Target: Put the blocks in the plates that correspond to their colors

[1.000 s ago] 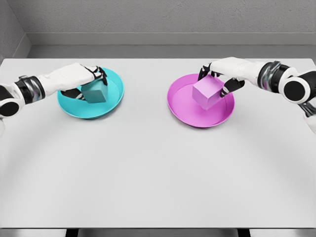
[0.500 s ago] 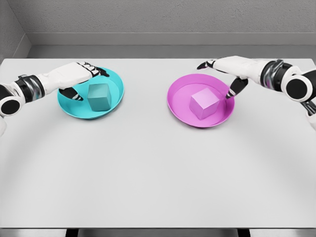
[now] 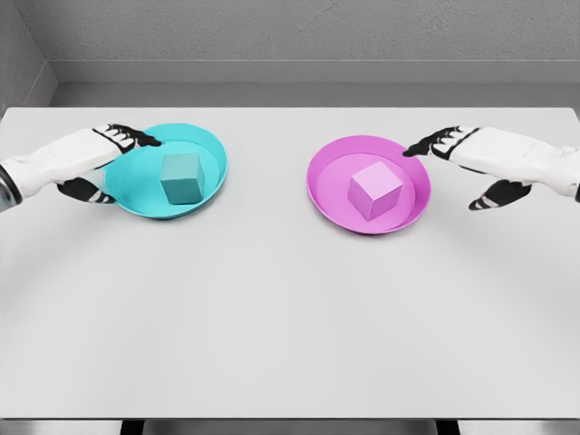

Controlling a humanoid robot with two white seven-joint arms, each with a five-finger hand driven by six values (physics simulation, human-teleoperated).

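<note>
Table: flat white tabletop point(image 3: 290, 317), grey wall behind it.
Pink plate: round, shallow magenta dish point(image 3: 331, 196) on the table's right half.
Teal plate: round, shallow turquoise dish point(image 3: 210, 186) on the left half, well apart from the pink plate.
Left hand: white with black fingers point(image 3: 83, 161), at the teal plate's left rim; fingers spread, holding nothing.
Right hand: point(image 3: 482, 161) just right of the pink plate; fingers spread, empty.
Pink block: lilac cube point(image 3: 376, 190) resting inside the pink plate.
Teal block: cube point(image 3: 181, 177) resting inside the teal plate.

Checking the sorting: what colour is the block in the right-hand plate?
Pink block, matching its pink plate; head view.
</note>
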